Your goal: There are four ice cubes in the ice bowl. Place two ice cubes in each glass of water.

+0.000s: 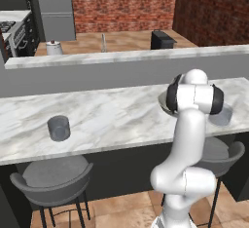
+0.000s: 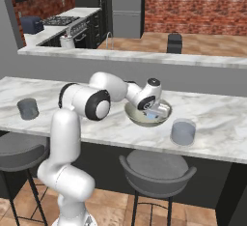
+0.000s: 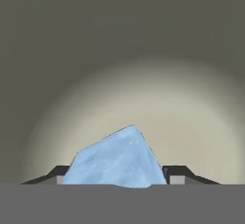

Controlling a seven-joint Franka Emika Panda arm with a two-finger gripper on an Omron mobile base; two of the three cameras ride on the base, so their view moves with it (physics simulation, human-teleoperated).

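In the hand view a pale-blue ice cube (image 3: 117, 158) sits tilted between my gripper's (image 3: 117, 179) two dark fingertips, which press against its sides. Behind it is the pale inside of the ice bowl (image 3: 143, 84). From the right base view the hand reaches down into the ice bowl (image 2: 167, 109) on the marble counter, with a bit of blue ice cube (image 2: 152, 117) under the gripper (image 2: 153, 112). One glass of water (image 2: 183, 132) stands just right of the bowl, the other glass (image 2: 28, 108) far left. In the left base view my arm hides most of the bowl (image 1: 162, 100) and part of the right-hand glass (image 1: 223, 115); the left-hand glass (image 1: 59, 127) is in plain sight.
A raised grey ledge (image 1: 121, 56) runs behind the counter. Two grey stools (image 2: 157, 168) (image 1: 52, 176) stand at its front edge. On the far counter are a small white kettle-like pot (image 1: 54, 47) and a dark toaster (image 1: 163, 39).
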